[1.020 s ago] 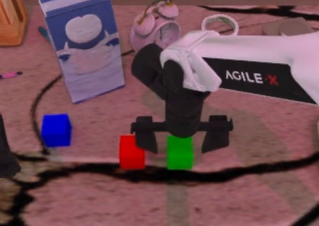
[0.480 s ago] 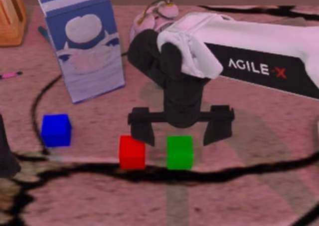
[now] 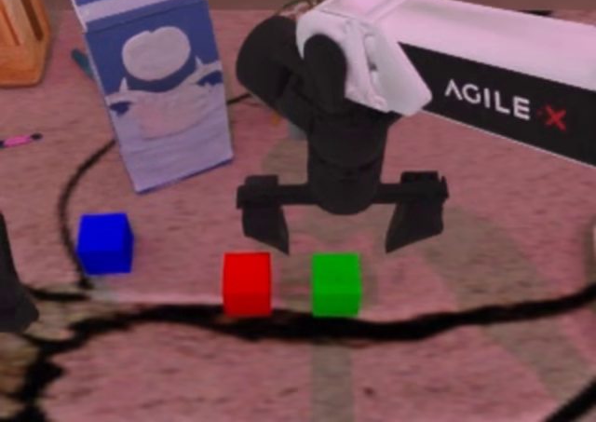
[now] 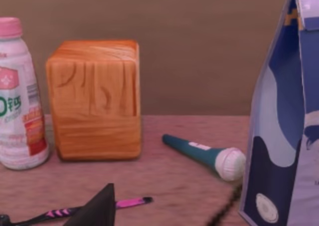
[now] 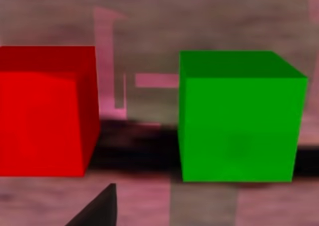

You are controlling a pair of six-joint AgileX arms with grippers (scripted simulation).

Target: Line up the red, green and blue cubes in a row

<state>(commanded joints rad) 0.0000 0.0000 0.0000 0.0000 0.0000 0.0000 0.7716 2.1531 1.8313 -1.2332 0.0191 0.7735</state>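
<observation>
The right gripper [image 3: 342, 224] hangs above the pink, black-veined table [image 3: 484, 366], its 2 fingers spread wide and holding nothing, poised just behind the gap between the red cube [image 3: 247, 283] and the green cube [image 3: 335, 284]. Those 2 cubes rest side by side near the table's middle, close but not touching, both sitting on the table with a dark vein running just in front of them (the right wrist view shows the same pair, red [image 5: 45, 111] and green [image 5: 239, 118], with bare table between). The blue cube [image 3: 105, 242] sits apart to the left, a little farther back than the other 2, so the 3 do not share a line. Behind it stands a tall blue-and-white carton [image 3: 154, 82]. The left arm is parked at the table's left edge; its wrist view shows a wooden block [image 4: 94, 99], a white bottle [image 4: 20, 94] and a teal microphone [image 4: 204, 156].
</observation>
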